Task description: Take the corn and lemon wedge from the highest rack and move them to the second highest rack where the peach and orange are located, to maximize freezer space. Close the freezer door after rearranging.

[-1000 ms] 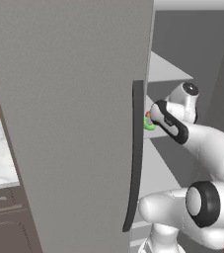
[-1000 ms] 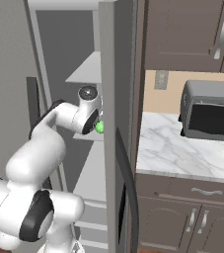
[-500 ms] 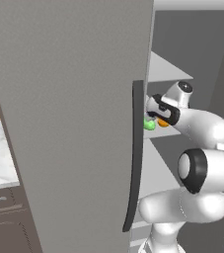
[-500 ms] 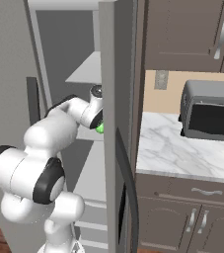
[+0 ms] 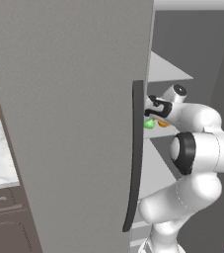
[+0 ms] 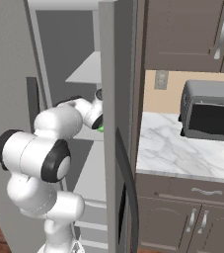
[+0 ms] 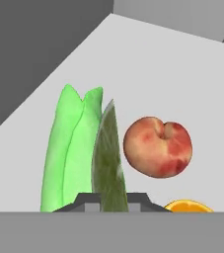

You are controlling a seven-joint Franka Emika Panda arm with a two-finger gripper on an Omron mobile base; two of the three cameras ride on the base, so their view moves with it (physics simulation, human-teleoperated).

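The gripper (image 7: 108, 200) is clenched on a thin, dark green lemon wedge (image 7: 107, 158), held beside the round red-yellow peach (image 7: 157, 147); green-husked corn (image 7: 71, 148) lies beyond. The wedge looks light, slick and soft: pinch its flat faces gently.

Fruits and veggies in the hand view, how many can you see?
4. The corn stands at left, the dark green lemon wedge sits between the finger tips, the peach lies to its right, and the orange peeks at the bottom. More may be hidden.
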